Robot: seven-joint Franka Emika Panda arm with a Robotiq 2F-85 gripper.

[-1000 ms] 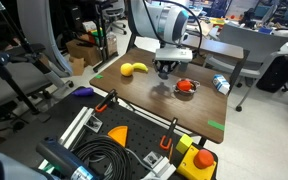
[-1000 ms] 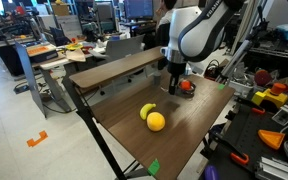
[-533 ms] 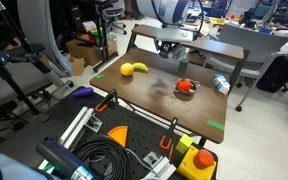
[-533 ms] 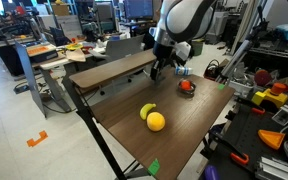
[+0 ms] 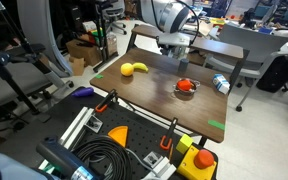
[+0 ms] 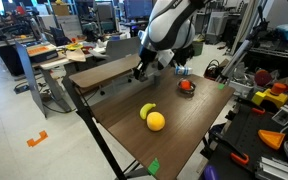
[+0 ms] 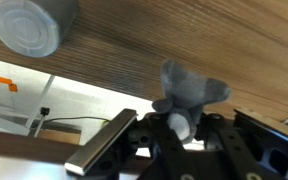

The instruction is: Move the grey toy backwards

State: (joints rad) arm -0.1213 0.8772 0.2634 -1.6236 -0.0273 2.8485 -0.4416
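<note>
Holding grey toy (image 7: 191,92) aloft near back edge of desk (image 5: 152,88); end effector (image 5: 174,47) clamped on toy. Transport step apparently nearly done. Next move: lower onto desk short of edge, then release.

You've raised the claw (image 5: 172,50) off the surface (image 5: 149,98) and swung it from beside the red item (image 5: 185,86) toward the back edge, lifting the grey toy (image 7: 192,92) with it.

Over the wooden table (image 6: 184,125), my arm (image 6: 172,22) is smooth white rounded shells with darker bands at the joints. My gripper (image 7: 179,125) is black, blocky housing. One finger (image 7: 102,148) is a flat grey metal bar, seen beyond the table's edge.
</note>
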